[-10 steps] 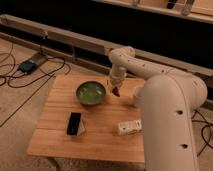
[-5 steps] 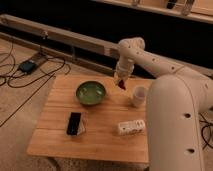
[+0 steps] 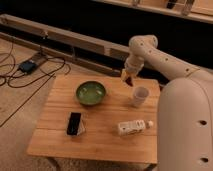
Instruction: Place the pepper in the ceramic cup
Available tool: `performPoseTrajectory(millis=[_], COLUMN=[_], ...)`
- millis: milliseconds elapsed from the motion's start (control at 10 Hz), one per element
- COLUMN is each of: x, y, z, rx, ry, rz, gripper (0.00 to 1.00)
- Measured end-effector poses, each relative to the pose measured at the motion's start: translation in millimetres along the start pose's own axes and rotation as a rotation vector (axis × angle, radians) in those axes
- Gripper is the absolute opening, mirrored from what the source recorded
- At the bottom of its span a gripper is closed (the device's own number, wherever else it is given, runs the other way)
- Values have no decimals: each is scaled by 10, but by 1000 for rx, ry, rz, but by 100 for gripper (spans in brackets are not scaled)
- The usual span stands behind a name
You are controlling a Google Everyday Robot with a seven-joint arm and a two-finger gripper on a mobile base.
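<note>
The white ceramic cup point(image 3: 140, 96) stands upright on the right side of the wooden table point(image 3: 100, 135). My gripper point(image 3: 128, 77) hangs above the table's far edge, a little up and left of the cup. It is shut on the small dark red pepper point(image 3: 130, 81), which pokes out below the fingers. The pepper is clear of the cup and above the tabletop.
A green bowl point(image 3: 91, 93) sits left of the cup. A white plastic bottle point(image 3: 134, 127) lies on its side near the front right. A black device point(image 3: 74, 123) lies front left. Cables and a power adapter point(image 3: 26, 66) are on the floor at left.
My arm has swung right and up, carrying the pepper from near the bowl's right side toward the cup. The cup, earlier hidden behind the arm, now shows.
</note>
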Motion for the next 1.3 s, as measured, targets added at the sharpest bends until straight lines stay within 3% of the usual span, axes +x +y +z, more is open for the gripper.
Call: performPoseTrajectory(millis=[500, 1000, 1100, 1300], x=[256, 518, 553, 575], y=[-332, -498, -500, -478], z=[-240, -137, -92, -67], rx=[14, 11, 7, -3], ry=[-21, -37, -41, -54], rz=[11, 28, 33, 37], gripper=[0, 0, 3, 20])
